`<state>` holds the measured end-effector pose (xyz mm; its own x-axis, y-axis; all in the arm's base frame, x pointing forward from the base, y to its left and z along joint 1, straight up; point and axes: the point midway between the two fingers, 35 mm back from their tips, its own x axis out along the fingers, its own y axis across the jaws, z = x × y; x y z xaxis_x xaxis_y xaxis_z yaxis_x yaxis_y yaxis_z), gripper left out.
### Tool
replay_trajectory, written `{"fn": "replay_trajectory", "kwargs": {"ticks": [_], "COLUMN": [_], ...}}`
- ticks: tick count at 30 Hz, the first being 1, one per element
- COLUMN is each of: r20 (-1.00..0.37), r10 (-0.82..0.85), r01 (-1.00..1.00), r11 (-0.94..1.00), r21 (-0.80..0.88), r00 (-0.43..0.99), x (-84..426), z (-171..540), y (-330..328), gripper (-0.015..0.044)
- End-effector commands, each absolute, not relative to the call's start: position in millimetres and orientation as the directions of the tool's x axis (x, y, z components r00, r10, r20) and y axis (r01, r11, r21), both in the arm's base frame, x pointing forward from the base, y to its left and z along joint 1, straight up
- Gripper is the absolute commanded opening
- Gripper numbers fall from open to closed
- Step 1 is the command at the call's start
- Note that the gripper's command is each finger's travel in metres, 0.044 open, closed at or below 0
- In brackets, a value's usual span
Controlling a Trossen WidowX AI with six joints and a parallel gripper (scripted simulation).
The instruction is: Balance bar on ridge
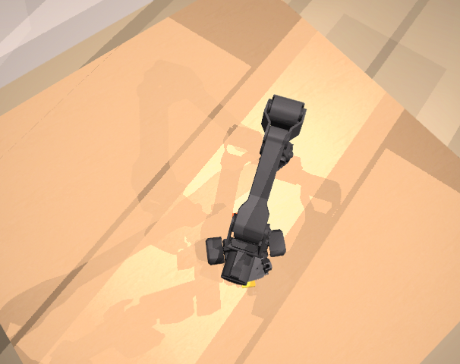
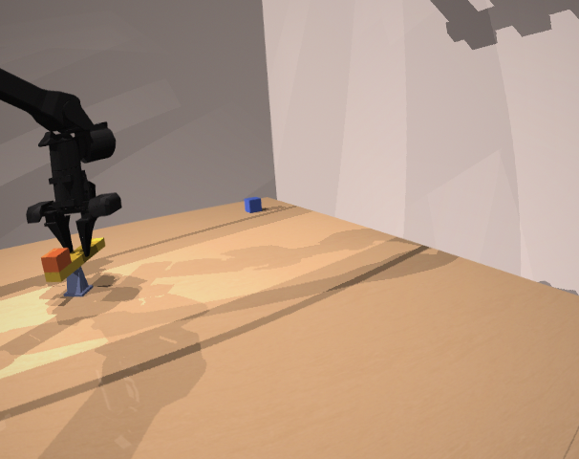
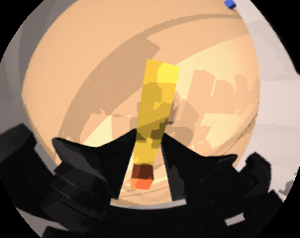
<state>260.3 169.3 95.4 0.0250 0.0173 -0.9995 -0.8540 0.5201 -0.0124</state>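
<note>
The yellow bar [image 2: 96, 248] [image 3: 155, 101] [image 1: 248, 284] carries an orange block [image 2: 55, 260] [image 3: 142, 178] on one end. My gripper [image 2: 78, 252] [image 3: 149, 133] is shut on the bar, between its middle and the block. The blue-grey ridge [image 2: 76, 284] stands on the table right under the bar, and the bar's underside is at the ridge's top. Whether they touch is too small to tell. Both ends of the bar are clear of the table, and it looks about level. In the top view the arm hides most of the bar and the ridge.
A small blue cube [image 2: 252, 205] [image 3: 230, 4] stands far off near the table's back corner. The wooden table [image 2: 378, 356] [image 1: 85, 176] carries broad shadows of the arm. A pale wall [image 2: 378, 123] rises behind the table.
</note>
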Motion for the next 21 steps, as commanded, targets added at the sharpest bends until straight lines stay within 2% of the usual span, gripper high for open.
{"fn": "replay_trajectory", "kwargs": {"ticks": [1,21], "r20": [-1.0,-1.0], "r10": [0.014,0.014], "r01": [-0.853,-0.853], "r11": [0.523,0.523], "r21": [-0.011,-0.011], "r00": [0.021,0.021], "x": [260.3,260.5], "z": [91.7,94.7], "y": [169.1,169.4], "gripper": [0.0,0.0]}}
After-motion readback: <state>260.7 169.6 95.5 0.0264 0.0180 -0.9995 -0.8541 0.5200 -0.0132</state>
